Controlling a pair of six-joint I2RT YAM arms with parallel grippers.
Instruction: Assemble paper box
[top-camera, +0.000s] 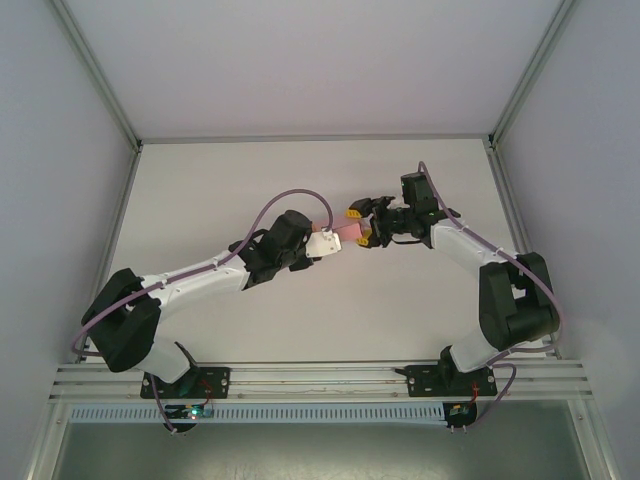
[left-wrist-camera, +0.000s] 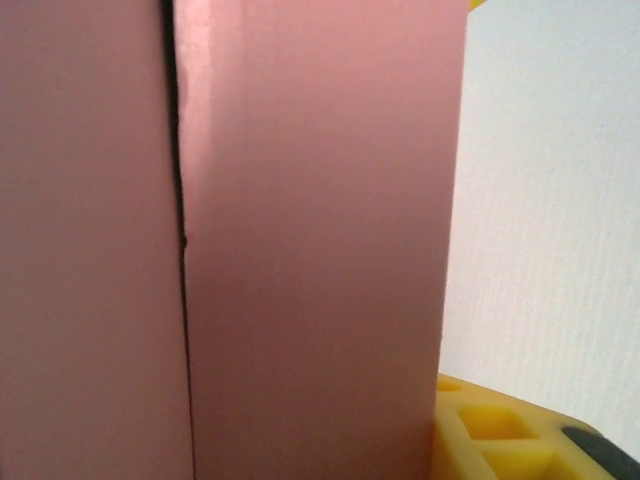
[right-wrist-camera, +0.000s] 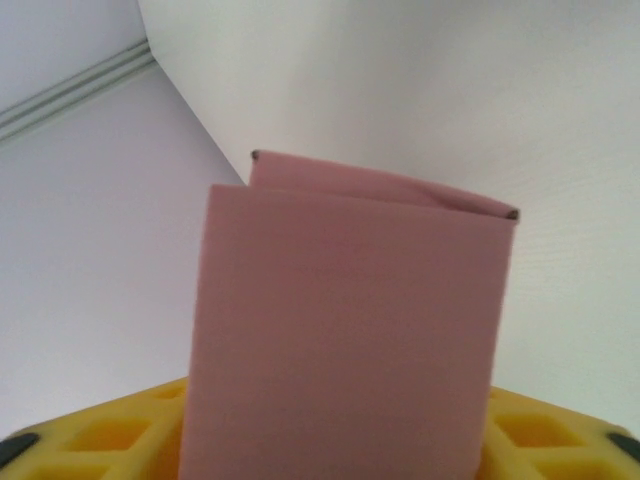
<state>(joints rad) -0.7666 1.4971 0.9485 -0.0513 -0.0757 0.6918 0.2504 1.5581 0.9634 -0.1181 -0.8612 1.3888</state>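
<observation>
White table (top-camera: 300, 320) fills the enclosure, with pale walls on three sides and an aluminium rail (top-camera: 320, 378) across the near edge where both bases are bolted.

I read the left arm (top-camera: 200, 275) as folded low. Its elbow sits out toward the left wall, and the forearm runs up and right toward the table centre. A purple cable (top-camera: 280, 200) loops over its wrist. The right arm (top-camera: 515, 300) stands with its elbow near the right wall, and its forearm reaches up and left, so the two wrists face each other over mid-table.

The left gripper (top-camera: 325, 243) points right and is clamped on the paper box (top-camera: 346, 232). On my left wrist feed the pink card (left-wrist-camera: 320, 240) lies flush against the one yellow finger (left-wrist-camera: 490, 430) I can see.

The right gripper (top-camera: 359, 225) points left, and its yellow fingers stand one on each side of the box's far end. On the right wrist feed the box (right-wrist-camera: 350, 330) rises upright between the fingers (right-wrist-camera: 560, 435), with yellow showing right up to both of its edges. I cannot tell whether the pads bear on the card.

The box is folded up as a narrow rectangular sleeve bridging the two grippers. Its far end looks covered by a flap on the right wrist feed. A dark seam (left-wrist-camera: 180, 240) runs the length of one face.
</observation>
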